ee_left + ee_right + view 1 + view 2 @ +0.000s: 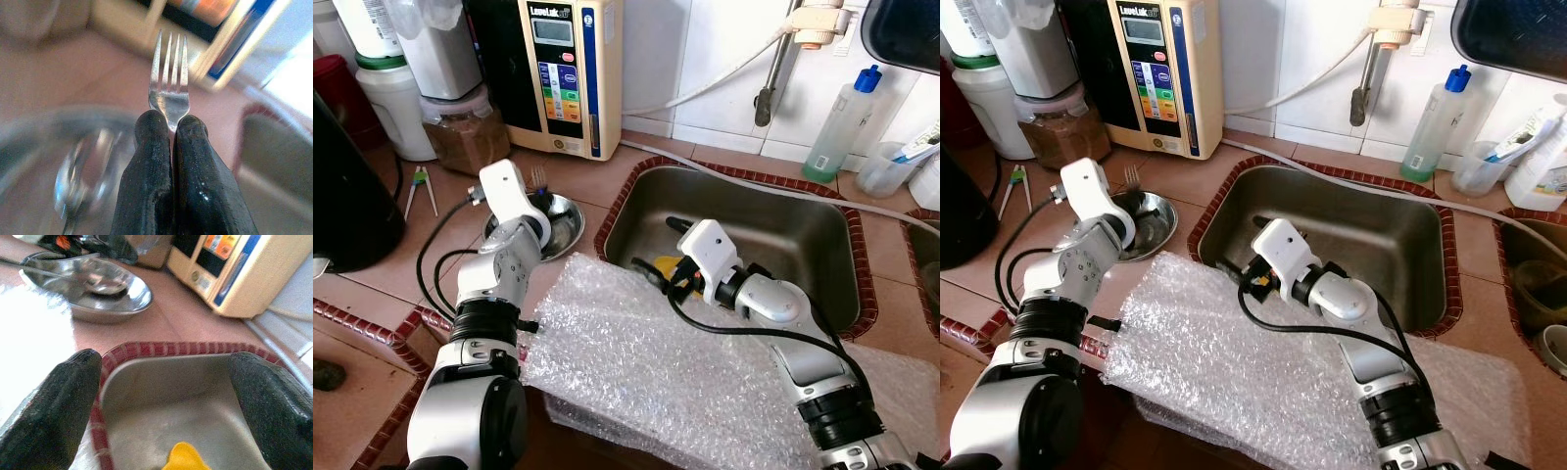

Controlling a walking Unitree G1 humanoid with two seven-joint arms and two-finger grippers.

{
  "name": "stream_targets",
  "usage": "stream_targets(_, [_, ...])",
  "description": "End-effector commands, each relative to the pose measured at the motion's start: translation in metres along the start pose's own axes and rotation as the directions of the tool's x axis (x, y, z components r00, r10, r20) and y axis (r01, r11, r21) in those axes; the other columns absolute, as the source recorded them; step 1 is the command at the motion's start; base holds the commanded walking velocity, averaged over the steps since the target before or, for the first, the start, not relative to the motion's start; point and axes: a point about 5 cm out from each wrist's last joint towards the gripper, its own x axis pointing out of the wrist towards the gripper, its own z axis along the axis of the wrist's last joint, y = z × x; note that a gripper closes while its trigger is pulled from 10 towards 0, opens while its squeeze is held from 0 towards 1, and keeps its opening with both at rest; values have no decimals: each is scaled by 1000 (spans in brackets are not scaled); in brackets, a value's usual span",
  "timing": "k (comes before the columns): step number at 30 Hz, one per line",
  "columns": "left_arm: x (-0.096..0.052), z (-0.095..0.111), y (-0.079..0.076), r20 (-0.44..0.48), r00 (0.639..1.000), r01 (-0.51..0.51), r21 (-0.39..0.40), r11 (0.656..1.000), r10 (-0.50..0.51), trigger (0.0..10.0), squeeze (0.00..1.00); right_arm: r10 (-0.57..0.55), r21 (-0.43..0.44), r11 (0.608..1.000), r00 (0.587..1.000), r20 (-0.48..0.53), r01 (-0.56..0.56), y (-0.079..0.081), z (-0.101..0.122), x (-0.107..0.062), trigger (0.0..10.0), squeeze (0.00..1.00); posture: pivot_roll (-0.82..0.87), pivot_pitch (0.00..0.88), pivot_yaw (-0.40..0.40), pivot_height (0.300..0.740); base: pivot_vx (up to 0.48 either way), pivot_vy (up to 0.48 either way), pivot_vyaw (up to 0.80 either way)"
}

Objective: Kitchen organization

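Fork, clamped in our left claw above the steel bowl; we lower gently; right claw gapes over the sink.

White wall tiles are shining in bright light behind a reddish-brown tiled counter. A steel sink with a red patterned rim is sitting in the counter, and a tap is hanging down from the wall above it. A cream water machine is standing against the wall beside the sink.
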Motion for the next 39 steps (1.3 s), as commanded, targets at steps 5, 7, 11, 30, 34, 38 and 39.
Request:
stream_targets(5, [-8, 21, -24, 147, 966, 194, 136, 971, -214, 0, 0, -144, 62, 988, 985, 90, 139, -23, 15, 1, 10000, 0, -35, 0, 34, 740, 0, 0, 0])
stream_targets(7, [-12, 21, -33, 161, 938, 276, 187, 943, -307, 0, 0, -206, 124, 974, 968, 145, 189, -31, 24, -1, 10000, 0, -34, 0, 37, 740, 0, 0, 0])
stream_targets(11, [-22, 17, -48, 166, 855, 435, 290, 853, -492, 0, 0, -325, 304, 917, 926, 192, 259, -44, 30, -5, 10000, 0, -35, 0, 43, 740, 0, 0, 0])
stream_targets(30, [-44, -6, -76, 42, 674, 653, 433, 622, -737, 0, 0, -307, 759, 651, 908, 286, -19, -43, 41, -9, 10000, 0, -36, 0, 51, 740, 0, 0, 0])
stream_targets(34, [-51, -9, -86, 31, 632, 689, 435, 579, -775, 0, 0, -320, 763, 647, 908, 271, 1, -42, 41, -8, 10000, 0, -35, 0, 54, 740, 0, 0, 0])
stream_targets(38, [-55, -11, -93, 21, 605, 709, 442, 550, -796, 0, 0, -328, 779, 627, 904, 272, -7, -44, 40, -7, 10000, 0, -36, 0, 56, 740, 0, 0, 0])
stream_targets(39, [-57, -13, -96, 13, 596, 714, 449, 537, -803, 0, 0, -326, 783, 622, 904, 275, -14, -44, 41, -7, 10000, 0, -37, 0, 57, 740, 0, 0, 0])
